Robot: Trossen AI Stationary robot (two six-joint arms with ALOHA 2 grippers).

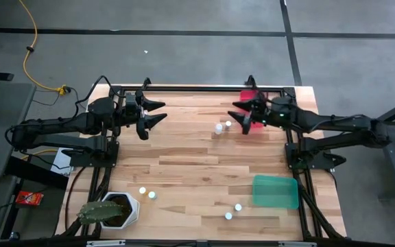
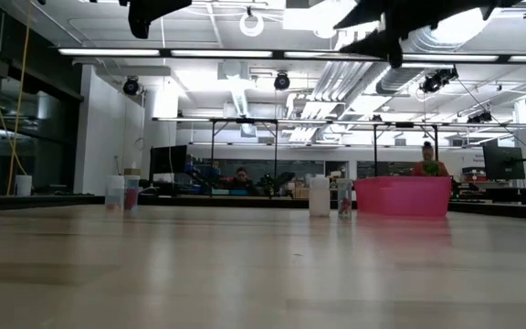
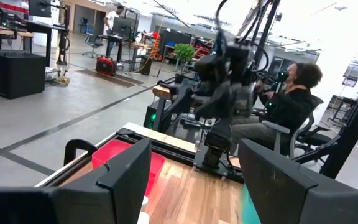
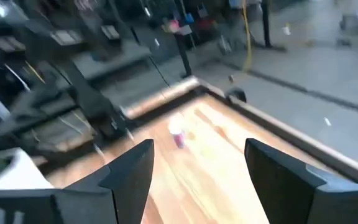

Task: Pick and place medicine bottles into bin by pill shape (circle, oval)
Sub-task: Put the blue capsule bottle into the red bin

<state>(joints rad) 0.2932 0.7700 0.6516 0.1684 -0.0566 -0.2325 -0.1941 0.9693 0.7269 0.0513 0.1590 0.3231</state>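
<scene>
Several small white-capped medicine bottles stand upright on the wooden table. Two bottles (image 1: pixel 219 127) (image 1: pixel 228 124) are just near of my right gripper (image 1: pixel 237 113), two more (image 1: pixel 142 190) (image 1: pixel 152 195) stand by the plant pot, and another two (image 1: pixel 238 206) (image 1: pixel 228 216) sit left of the green bin (image 1: pixel 275 191). A pink bin (image 1: pixel 252 96) lies at the far right, partly under the right arm. My right gripper (image 4: pixel 199 146) hovers open above the table, pointing left. My left gripper (image 1: pixel 155 112) (image 3: pixel 194 149) hovers open at the far left, facing it.
A white plant pot (image 1: pixel 124 207) with a cactus stands at the near left corner. A black frame (image 1: pixel 197 88) edges the table. In the left wrist view a person (image 3: pixel 288 106) sits beyond the table's right side. Two of the bottles stand between the two grippers.
</scene>
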